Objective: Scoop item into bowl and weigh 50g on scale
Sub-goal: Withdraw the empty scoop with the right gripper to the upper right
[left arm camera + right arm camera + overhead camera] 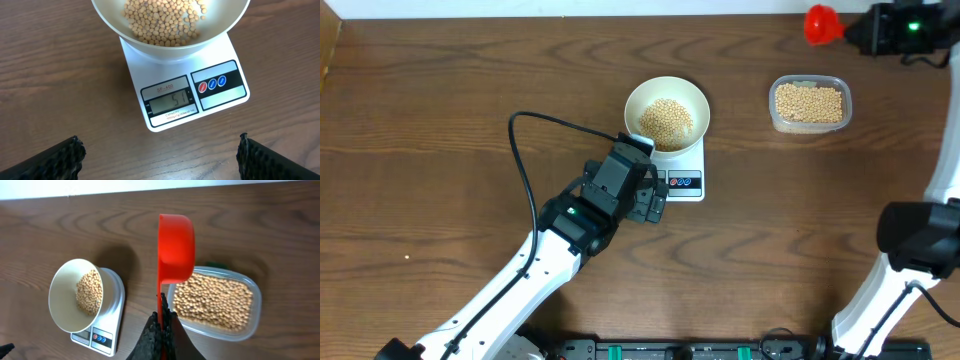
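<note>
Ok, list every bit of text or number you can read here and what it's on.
"SF-400": on the scale, above its display.
"51": on the display.
"CAPACITY": fine print below the display; the rest is too small.
Marks on the buttons: too small to read.

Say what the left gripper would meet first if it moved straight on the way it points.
Most likely the scale, at its display end, just before the bowl of beans. The left gripper, fingers open, faces it, though depth is unclear and the table might come first.
</note>
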Tool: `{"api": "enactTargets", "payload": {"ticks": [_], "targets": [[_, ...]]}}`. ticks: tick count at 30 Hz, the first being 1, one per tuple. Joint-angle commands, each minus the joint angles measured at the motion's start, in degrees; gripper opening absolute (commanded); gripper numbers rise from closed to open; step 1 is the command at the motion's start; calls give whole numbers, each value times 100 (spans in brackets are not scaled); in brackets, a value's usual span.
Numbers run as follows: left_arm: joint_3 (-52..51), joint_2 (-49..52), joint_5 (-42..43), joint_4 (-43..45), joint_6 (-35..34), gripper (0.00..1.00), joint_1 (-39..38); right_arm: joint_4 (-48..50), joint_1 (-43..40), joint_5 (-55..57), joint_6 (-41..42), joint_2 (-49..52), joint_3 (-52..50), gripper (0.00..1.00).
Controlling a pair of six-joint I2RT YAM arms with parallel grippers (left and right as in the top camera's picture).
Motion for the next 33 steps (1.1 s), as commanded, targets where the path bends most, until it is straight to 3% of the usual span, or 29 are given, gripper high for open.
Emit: {"api": "enactTargets", "payload": {"ticks": [1, 11, 20, 33], "targets": [[-13, -37, -90, -24, 31, 99, 9, -44, -166, -437, -256, -33, 42, 1], [-13, -37, -90, -24, 31, 99, 9, 85, -170, -1141, -573, -33, -271, 1], [-13, -37, -90, -24, 31, 100, 9, 614, 540, -1460, -586, -33, -597, 1], [-13, -37, -90, -24, 31, 99, 9, 654, 1163, -1088, -1974, -33, -667, 1]]}}
